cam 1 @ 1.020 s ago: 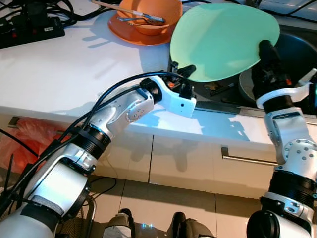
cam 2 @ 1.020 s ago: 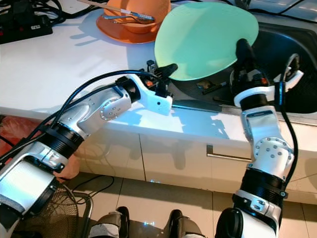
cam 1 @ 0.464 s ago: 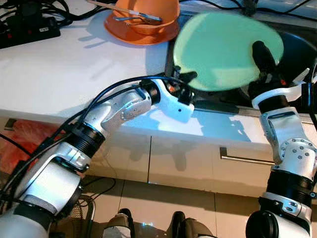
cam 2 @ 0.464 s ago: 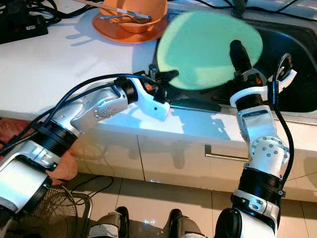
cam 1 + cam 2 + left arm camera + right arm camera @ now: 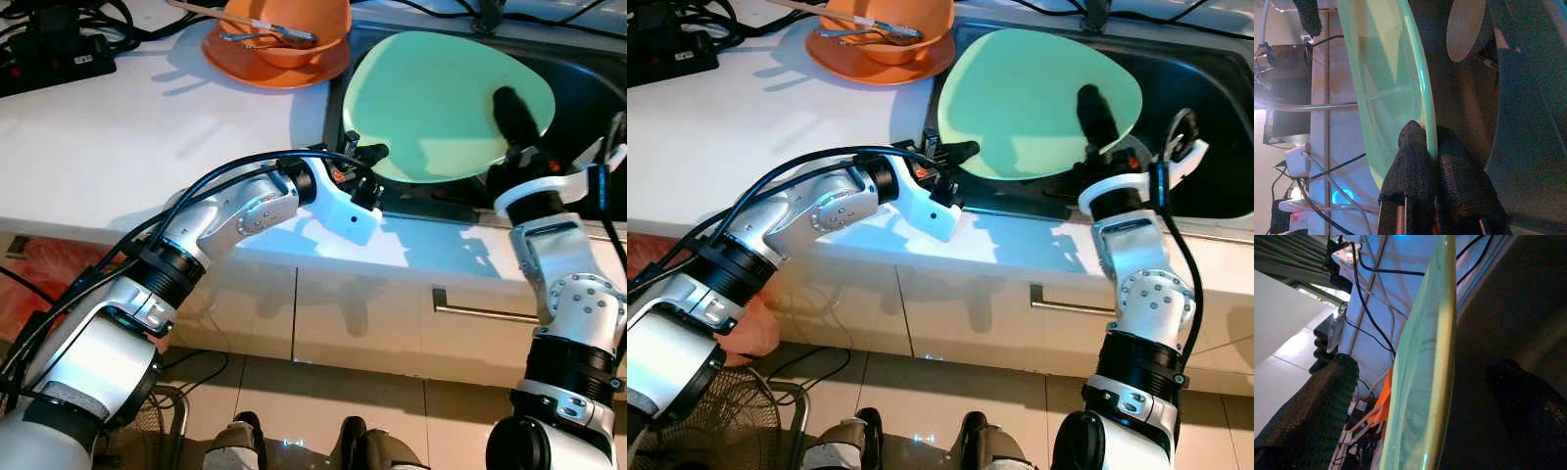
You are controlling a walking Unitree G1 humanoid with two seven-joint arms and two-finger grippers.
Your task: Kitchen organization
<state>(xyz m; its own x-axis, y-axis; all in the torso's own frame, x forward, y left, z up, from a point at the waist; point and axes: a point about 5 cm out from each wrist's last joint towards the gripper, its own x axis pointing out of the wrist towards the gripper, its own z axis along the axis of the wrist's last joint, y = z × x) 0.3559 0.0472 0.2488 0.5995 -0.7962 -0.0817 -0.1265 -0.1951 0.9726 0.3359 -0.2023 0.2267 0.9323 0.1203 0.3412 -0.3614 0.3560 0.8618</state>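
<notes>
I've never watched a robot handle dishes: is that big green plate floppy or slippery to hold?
Probably stiff: the green plate keeps its shape over the sink, though pinched only at its rim by the left gripper and right gripper. Its glossy sheen suggests it could be slippery. Likely light, since thin fingers hold it.

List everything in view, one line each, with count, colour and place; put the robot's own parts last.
Plate: one, light green, held tilted above the sink, gripped at two edges.
Sink: one, dark, set into the counter on the robot's right.
Counter: one, white, in front of the robot.
Bowl: one, orange, on an orange plate at the counter's back, holding cutlery.
Power strip: one, black, with cables, far left on the counter.
Cabinet handle: one, metal, below the counter.
Left gripper: black fingers pinching the green plate's near-left rim.
Right gripper: black fingers clamped on its right edge.
</notes>
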